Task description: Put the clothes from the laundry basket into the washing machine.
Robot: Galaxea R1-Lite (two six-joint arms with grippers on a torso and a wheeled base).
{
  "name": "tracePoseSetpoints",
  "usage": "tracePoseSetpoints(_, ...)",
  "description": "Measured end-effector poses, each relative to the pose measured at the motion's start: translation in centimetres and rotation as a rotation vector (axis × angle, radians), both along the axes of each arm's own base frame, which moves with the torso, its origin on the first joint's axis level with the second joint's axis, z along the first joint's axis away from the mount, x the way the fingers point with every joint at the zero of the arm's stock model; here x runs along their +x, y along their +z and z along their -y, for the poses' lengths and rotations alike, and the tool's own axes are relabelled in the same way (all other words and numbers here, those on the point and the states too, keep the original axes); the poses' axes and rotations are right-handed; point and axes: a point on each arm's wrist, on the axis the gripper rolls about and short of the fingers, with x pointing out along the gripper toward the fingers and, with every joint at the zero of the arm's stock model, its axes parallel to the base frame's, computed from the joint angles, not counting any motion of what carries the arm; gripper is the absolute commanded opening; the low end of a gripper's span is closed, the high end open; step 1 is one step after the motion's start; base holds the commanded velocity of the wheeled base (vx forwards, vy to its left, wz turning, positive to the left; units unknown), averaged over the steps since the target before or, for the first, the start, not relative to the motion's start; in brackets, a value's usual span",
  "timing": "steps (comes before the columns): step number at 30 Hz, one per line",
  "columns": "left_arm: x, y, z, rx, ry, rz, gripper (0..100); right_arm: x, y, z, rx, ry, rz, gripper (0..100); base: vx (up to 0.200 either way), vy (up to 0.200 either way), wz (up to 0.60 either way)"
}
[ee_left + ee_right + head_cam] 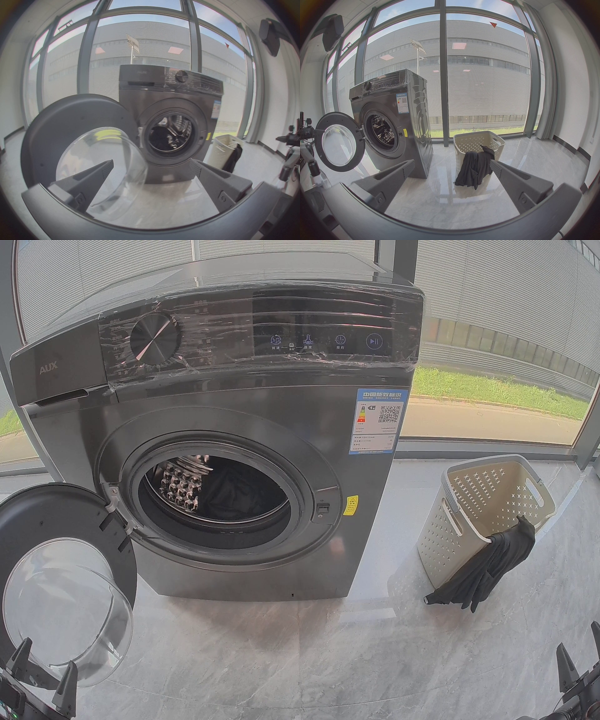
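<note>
A grey front-loading washing machine (237, 396) stands ahead with its round door (62, 571) swung open to the left. Dark cloth (240, 493) lies inside the drum. To the right of the machine stands a white laundry basket (484, 512), and a black garment (490, 568) hangs over its front rim down to the floor. My left gripper (45, 665) is open, low at the left in front of the door. At the lower right corner my right gripper (581, 655) is open, well short of the basket. The basket (478, 145) and the garment (475, 167) also show in the right wrist view.
Tall windows run behind the machine and the basket. Bare marble floor (300, 652) stretches between me and the machine. The open door juts out over the floor on the left side.
</note>
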Motion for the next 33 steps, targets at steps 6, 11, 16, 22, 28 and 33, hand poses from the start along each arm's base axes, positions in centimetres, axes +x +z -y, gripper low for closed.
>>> tracePoseSetpoints(6,-0.28,-0.53,-0.15,0.042,0.089,-0.013,100,0.00,-0.01,0.00,-0.004,0.000,-0.001,100,0.000,0.000,0.00)
tracePoseSetpoints(11,-0.36,-0.72,-0.08,0.054,0.049,-0.018,100,0.00,-0.02,0.00,-0.008,0.000,-0.001,100,0.000,0.000,0.00)
tracePoseSetpoints(16,-0.38,-0.71,-0.08,0.054,0.047,-0.014,100,0.00,-0.02,0.00,-0.009,0.000,-0.002,100,0.000,-0.160,0.00)
tracePoseSetpoints(22,-0.40,-0.71,-0.08,0.052,0.048,-0.012,100,0.00,-0.02,0.00,-0.009,0.000,-0.002,100,0.000,-0.200,0.00)
tracePoseSetpoints(28,-0.39,-0.71,-0.08,0.054,0.046,-0.013,100,0.00,-0.02,0.00,-0.009,0.000,-0.002,100,0.000,-0.200,0.00)
tracePoseSetpoints(33,-0.40,-0.71,-0.08,0.057,0.048,-0.013,100,0.00,-0.02,0.00,-0.009,0.000,-0.002,100,0.000,-0.080,0.00)
